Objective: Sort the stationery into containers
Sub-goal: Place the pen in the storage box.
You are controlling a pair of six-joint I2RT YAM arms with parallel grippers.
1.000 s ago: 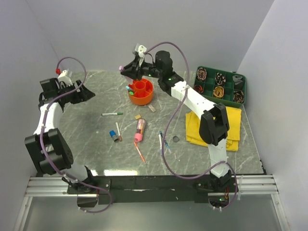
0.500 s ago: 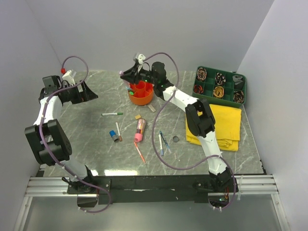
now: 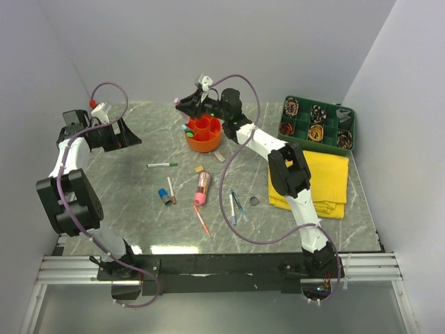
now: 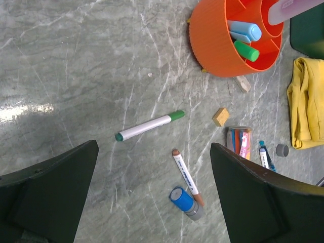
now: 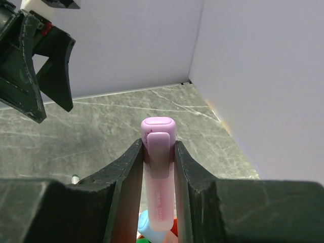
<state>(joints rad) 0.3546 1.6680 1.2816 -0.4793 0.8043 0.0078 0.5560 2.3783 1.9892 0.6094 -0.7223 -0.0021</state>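
- Currently, right hand [image 5: 158,152]: clamped on pink highlighter [image 5: 160,192], above orange organiser [image 3: 204,144].
- left hand [image 4: 154,147]: released wide, over tabletop [image 4: 76,61].
- green-capped pen [image 4: 149,125]: lying loose on tabletop.

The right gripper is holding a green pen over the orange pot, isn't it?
Not quite. The pen in the right gripper is pink, not green. The right wrist view shows it clamped there, cap up. The rest is right: it is held over the orange pot.
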